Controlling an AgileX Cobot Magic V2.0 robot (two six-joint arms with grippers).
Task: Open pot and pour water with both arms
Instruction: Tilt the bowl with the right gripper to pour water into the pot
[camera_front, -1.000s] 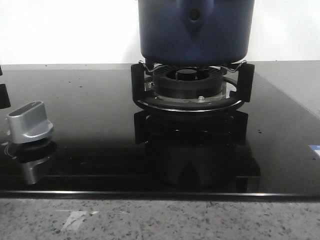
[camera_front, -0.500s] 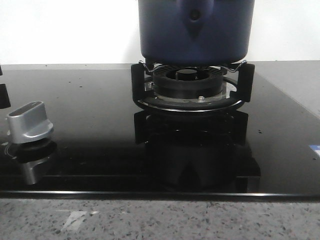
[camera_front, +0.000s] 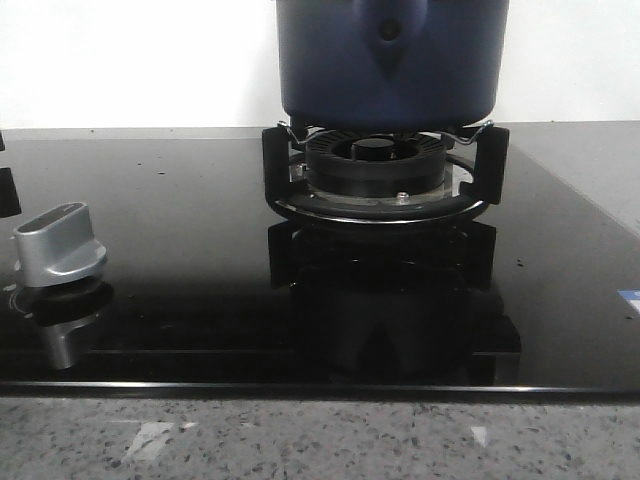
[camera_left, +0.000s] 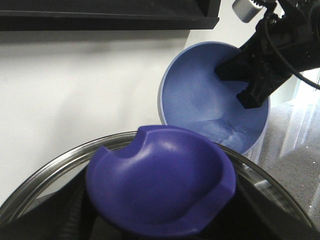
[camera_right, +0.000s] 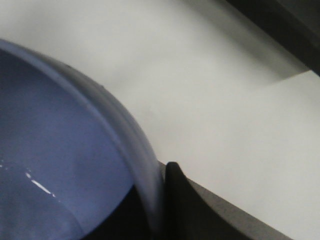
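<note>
Between the earlier front views and this one we find nothing displaced: the pot (camera_front: 392, 62) sits on the burner grate (camera_front: 380, 175) of the black glass hob (camera_front: 180, 260), the silver knob (camera_front: 58, 245) unmoved. We judge the pouring step paused. In the left wrist view the glass lid (camera_left: 150, 200) with its purple knob lies close below the camera, and the right gripper (camera_left: 252, 75) clasps the rim of the tilted light-blue bowl (camera_left: 200, 100). The left gripper holds the lid by its knob.

Blue bowl (camera_right: 55, 165) rim close up, dark finger (camera_right: 176, 200) touching it, white wall (camera_right: 210, 100)
</note>
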